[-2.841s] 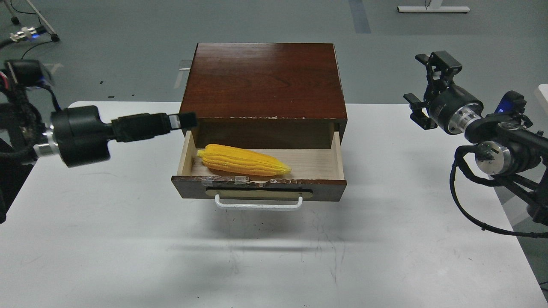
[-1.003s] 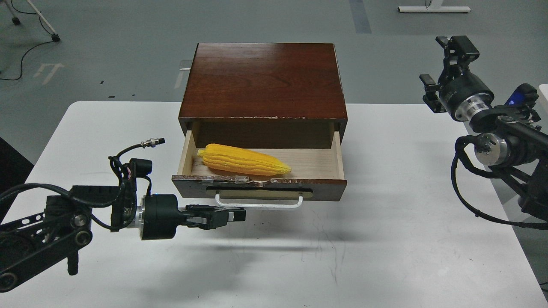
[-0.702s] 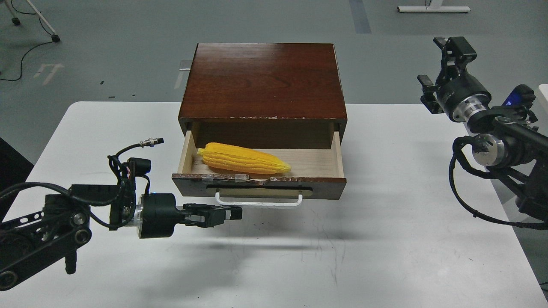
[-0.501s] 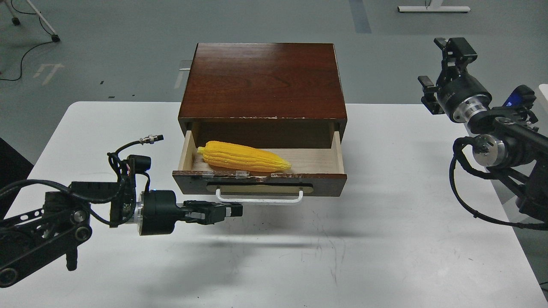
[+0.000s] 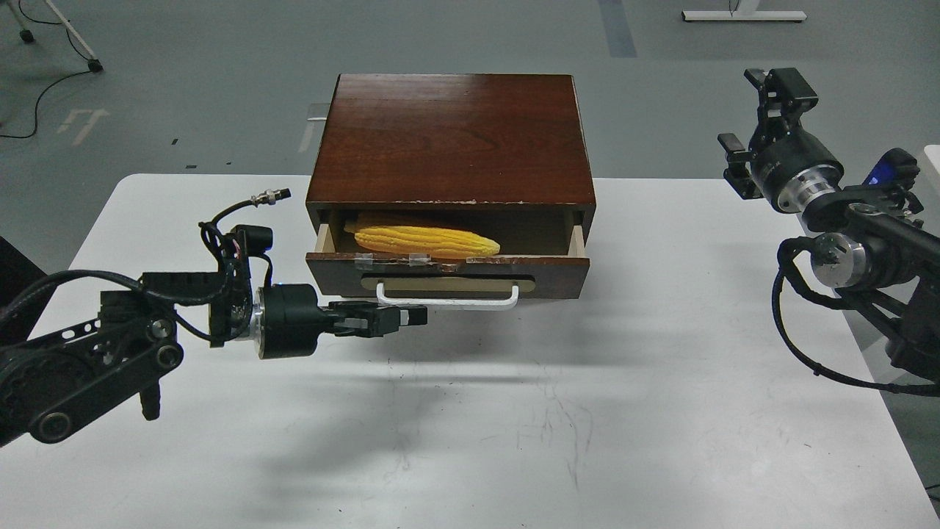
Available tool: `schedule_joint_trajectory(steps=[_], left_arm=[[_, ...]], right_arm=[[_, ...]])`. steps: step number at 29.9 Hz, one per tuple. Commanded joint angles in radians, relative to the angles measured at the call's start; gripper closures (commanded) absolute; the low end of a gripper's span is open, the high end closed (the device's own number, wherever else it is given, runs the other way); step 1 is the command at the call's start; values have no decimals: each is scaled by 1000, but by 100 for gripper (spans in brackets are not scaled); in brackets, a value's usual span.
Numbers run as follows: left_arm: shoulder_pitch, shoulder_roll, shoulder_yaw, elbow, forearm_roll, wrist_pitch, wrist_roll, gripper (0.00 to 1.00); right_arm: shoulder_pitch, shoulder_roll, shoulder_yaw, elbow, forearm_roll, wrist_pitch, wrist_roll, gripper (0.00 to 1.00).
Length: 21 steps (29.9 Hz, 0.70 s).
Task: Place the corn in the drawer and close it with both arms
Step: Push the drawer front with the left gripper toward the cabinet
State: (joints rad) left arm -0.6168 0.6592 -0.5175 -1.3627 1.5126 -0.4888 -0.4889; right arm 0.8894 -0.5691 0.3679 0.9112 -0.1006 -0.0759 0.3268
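The yellow corn [image 5: 426, 241] lies lengthwise inside the drawer [image 5: 448, 273], left of middle. The drawer is pushed about halfway into the dark wood cabinet [image 5: 452, 139], and a wide gap still shows. My left gripper [image 5: 415, 317] is shut and empty. It lies level against the drawer front, just under the left part of the white handle [image 5: 446, 301]. My right gripper [image 5: 755, 117] is open and empty, held high at the far right, well away from the cabinet.
The cabinet stands at the back middle of a white table [image 5: 587, 411]. My right arm's elbow and cables [image 5: 852, 264] hang over the table's right edge. Grey floor lies beyond.
My left gripper came down from the cabinet's upper left to the drawer front and has pushed the drawer inward, so the corn's back edge is in the cabinet's shade. The right gripper rose slightly.
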Motion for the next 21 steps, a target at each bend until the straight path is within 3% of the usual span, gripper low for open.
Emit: schedule_joint_trajectory(steps=[1,21], left_arm=[[-3,-4,-1,16,0,0,0,100],[-80,-66,-1,151,-2,0,0,100]], right_arm=[[0,-2,-3,0,-1,1,0,2],[-4,0,-7,0,-1,1,0,2]])
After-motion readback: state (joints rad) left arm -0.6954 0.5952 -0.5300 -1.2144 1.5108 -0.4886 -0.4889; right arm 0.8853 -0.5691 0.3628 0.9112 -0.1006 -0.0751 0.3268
